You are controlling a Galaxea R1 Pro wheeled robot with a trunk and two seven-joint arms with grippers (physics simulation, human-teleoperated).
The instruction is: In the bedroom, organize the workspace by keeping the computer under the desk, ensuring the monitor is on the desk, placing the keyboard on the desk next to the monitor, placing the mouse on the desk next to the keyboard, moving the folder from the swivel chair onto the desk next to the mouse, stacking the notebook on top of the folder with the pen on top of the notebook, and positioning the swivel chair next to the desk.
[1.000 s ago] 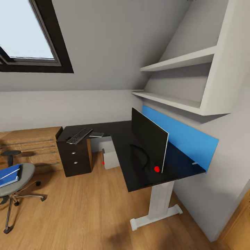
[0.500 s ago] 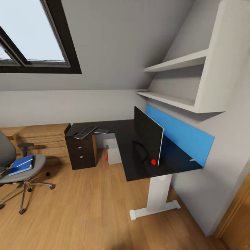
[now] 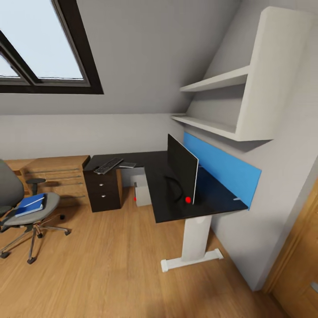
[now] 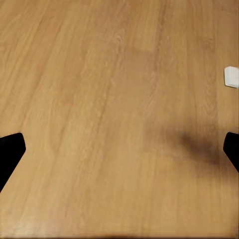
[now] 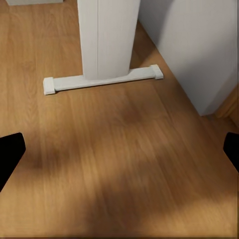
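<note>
Camera shifted, folder (image 3: 29, 204) on swivel chair (image 3: 26, 211), pincers spread

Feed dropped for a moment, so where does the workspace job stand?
Done: black widescreen monitor and slim grey keyboard are on the black L-shaped desk; light grey tower computer sits beneath. In hand: nothing, both grippers open over wooden floor. Left: blue folder lies on the grey swivel chair, apart from the desk.

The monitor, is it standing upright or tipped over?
Upright: the monitor stands on edge on the desk, its stand beneath it.
</note>
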